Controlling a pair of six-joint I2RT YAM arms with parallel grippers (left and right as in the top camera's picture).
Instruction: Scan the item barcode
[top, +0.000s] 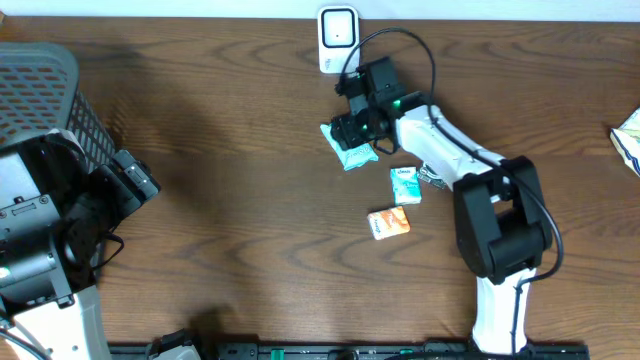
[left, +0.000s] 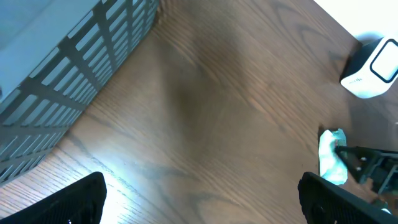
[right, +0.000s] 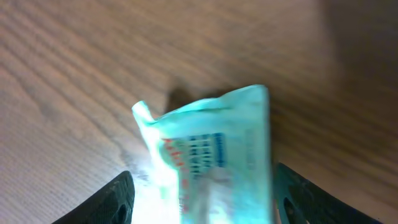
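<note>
A teal snack packet (top: 352, 153) lies on the wooden table just below the white barcode scanner (top: 338, 38). My right gripper (top: 352, 132) hovers over it, open. In the right wrist view the packet (right: 211, 149) sits between the two dark fingers (right: 118, 202); the left one stands apart from it and the right one is close to its edge. My left gripper (top: 135, 185) is far off at the left, open and empty. In the left wrist view its fingers (left: 74, 202) frame bare wood, with the packet (left: 329, 158) and the scanner (left: 373, 68) at the far right.
A smaller teal packet (top: 405, 185) and an orange packet (top: 388, 223) lie just below the right arm's forearm. A grey slatted basket (top: 50, 90) stands at the left edge, seen close in the left wrist view (left: 68, 68). Another packet (top: 630, 140) shows at the right edge.
</note>
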